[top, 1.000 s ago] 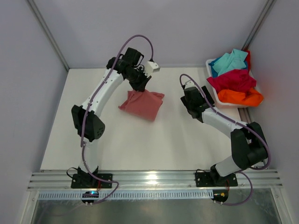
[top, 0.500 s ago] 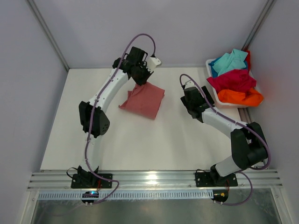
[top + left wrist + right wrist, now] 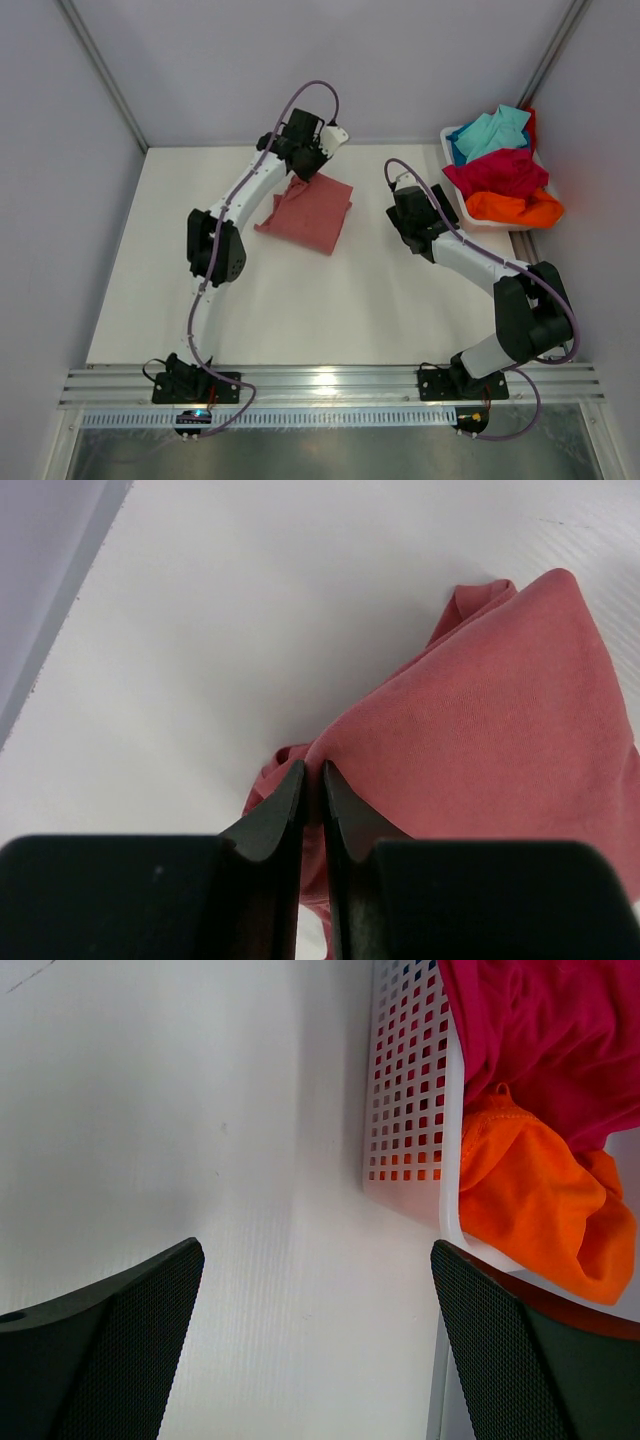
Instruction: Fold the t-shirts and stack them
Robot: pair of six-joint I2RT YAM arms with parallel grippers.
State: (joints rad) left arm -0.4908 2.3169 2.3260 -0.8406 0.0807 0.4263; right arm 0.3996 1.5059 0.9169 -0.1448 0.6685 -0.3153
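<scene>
Salmon-pink cloth is caught at the tips of the left gripper (image 3: 312, 776): the two black jaws stand almost together, clamped on a thin edge of the salmon-pink t-shirt (image 3: 490, 740). This edge is lifted a little, and the rest of the shirt lies partly folded on the table (image 3: 300, 300), spreading toward the right in the left wrist view. From above, the shirt is in the far middle of the table, and the left arm reaches far forward in a long curve to its far left corner.

The right gripper (image 3: 315, 1248) has its jaws wide apart and holds nothing; it hangs over bare table just beside the white tub (image 3: 405, 1080). The right arm is bent at the elbow and points to the far left, past the tub. In the tub, at the far right corner, lie the turquoise t-shirt (image 3: 490, 130) at the back, the crimson t-shirt (image 3: 540, 1040) in the middle and the orange t-shirt (image 3: 530, 1210) nearest, which hangs over the rim.
</scene>
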